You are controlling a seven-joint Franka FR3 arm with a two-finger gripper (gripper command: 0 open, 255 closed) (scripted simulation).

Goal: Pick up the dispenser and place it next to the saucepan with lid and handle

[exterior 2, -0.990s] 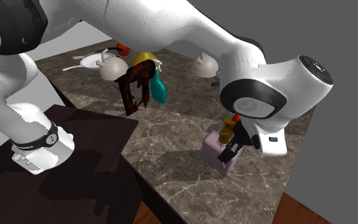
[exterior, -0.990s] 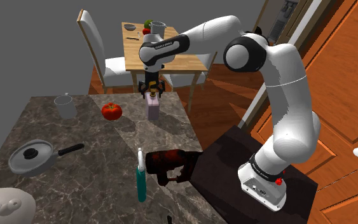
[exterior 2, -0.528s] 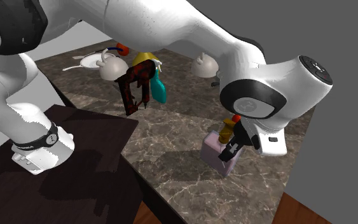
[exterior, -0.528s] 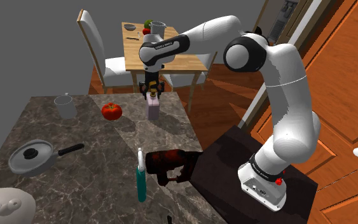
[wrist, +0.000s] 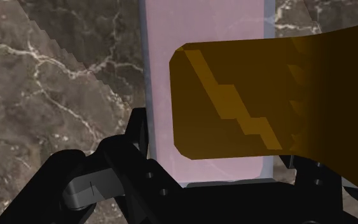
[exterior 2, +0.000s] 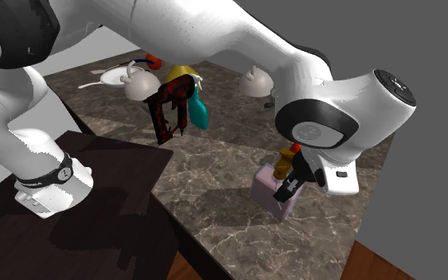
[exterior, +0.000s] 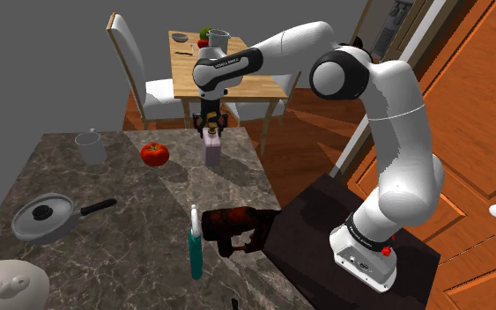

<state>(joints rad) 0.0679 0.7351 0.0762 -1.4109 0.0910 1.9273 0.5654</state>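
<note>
Wrist view: pincer (wrist: 212, 145) clasps pale pink, amber-topped dispenser (wrist: 161, 76).

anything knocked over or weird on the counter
Nothing stands out: the dispenser stands upright at the end effector, and the lidded saucepan sits flat.

Dispenser (exterior: 211, 148) at counter (exterior: 105, 189) far edge; tomato (exterior: 154, 154) toward shoulder view's left; saucepan (exterior: 43, 217) nearer, further left.
</note>
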